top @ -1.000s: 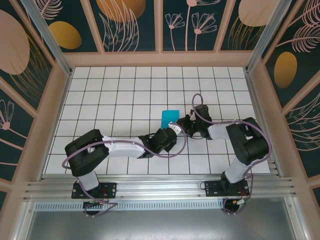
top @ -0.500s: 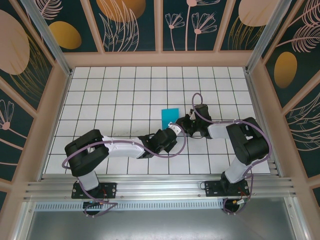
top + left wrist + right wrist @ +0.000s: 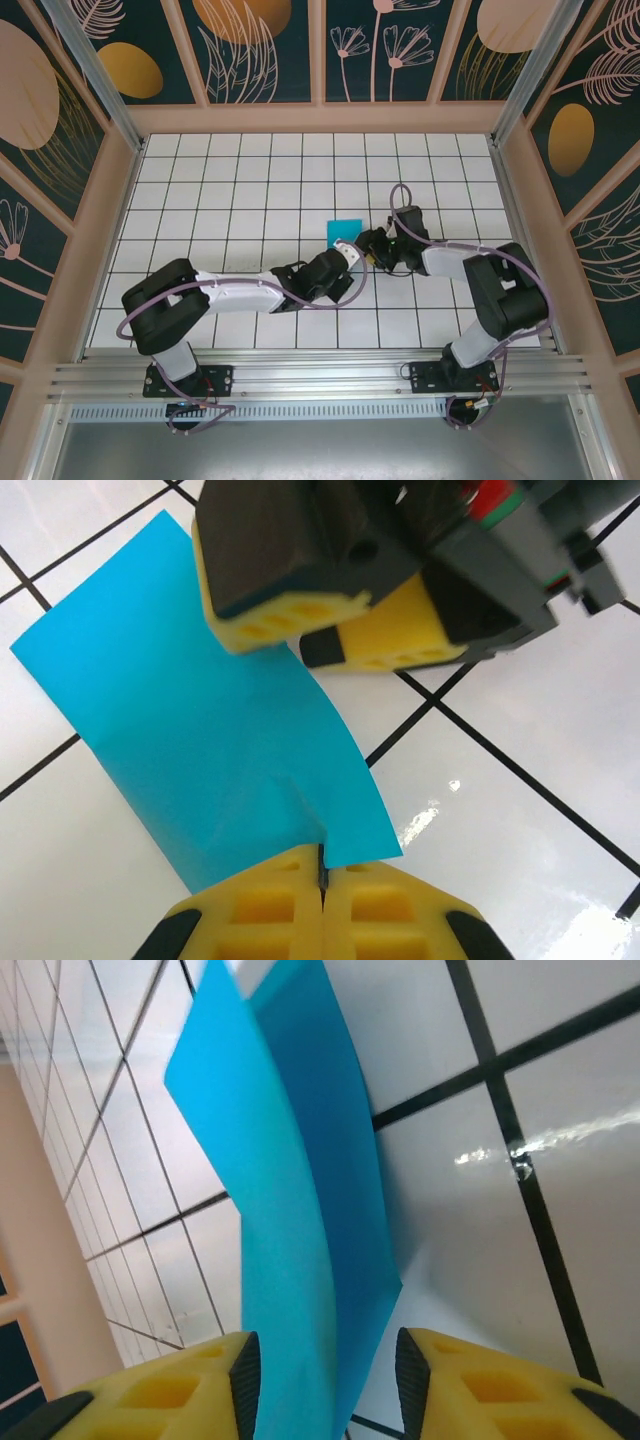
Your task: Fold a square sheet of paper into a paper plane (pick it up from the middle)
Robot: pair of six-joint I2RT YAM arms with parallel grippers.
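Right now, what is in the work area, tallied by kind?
Teal paper: 1
Grippers: 2 (left gripper, right gripper)
Total: 3

A glossy white-tiled table (image 3: pixel 250 180) with black grid lines; teal wall panels (image 3: pixel 270 50) with orange discs at 12 o'clock; an aluminium rail (image 3: pixel 320 375) at 6 o'clock.

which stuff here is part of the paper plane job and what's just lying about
For the job:
- blue paper, partly folded
- left gripper, pinching the paper's edge
- right gripper, open, the paper between its fingers

Just there:
- tiled table
- patterned walls
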